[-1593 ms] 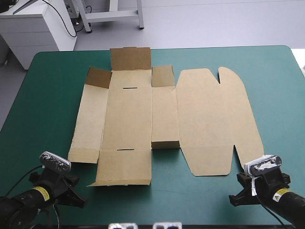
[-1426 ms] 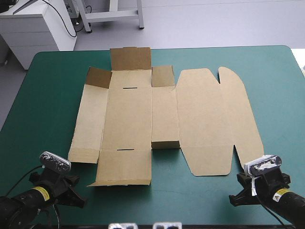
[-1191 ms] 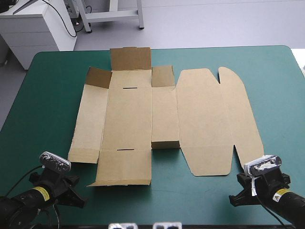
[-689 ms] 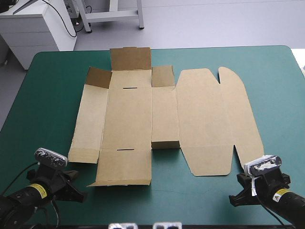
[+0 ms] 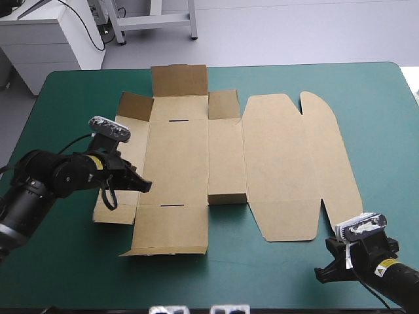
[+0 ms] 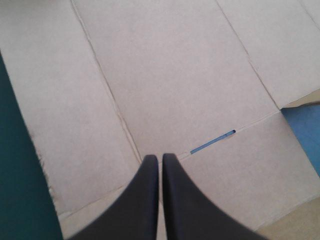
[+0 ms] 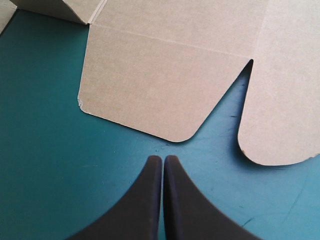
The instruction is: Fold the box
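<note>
The brown box (image 5: 222, 167) lies as a cut sheet spread over the middle of the teal-green table, mostly flat, with a few small flaps raised at its far edge and one wall folded over near its centre. My left gripper (image 5: 145, 186) hovers over the sheet's left side panel; in the left wrist view the gripper (image 6: 160, 157) is shut, its tip near the crease beside a narrow slot (image 6: 212, 142). My right gripper (image 5: 319, 274) rests low at the near right corner; in the right wrist view the gripper (image 7: 162, 159) is shut, pointing at a rounded lid flap (image 7: 160, 90).
White cabinets (image 5: 49, 39) and a metal stand (image 5: 154, 19) sit beyond the table's far edge. Bare teal-green cover (image 5: 236, 268) runs along the near edge and along both sides of the sheet.
My left arm has swung up from the near left corner and forward over the box's left panel. The right arm and the box have not moved.
</note>
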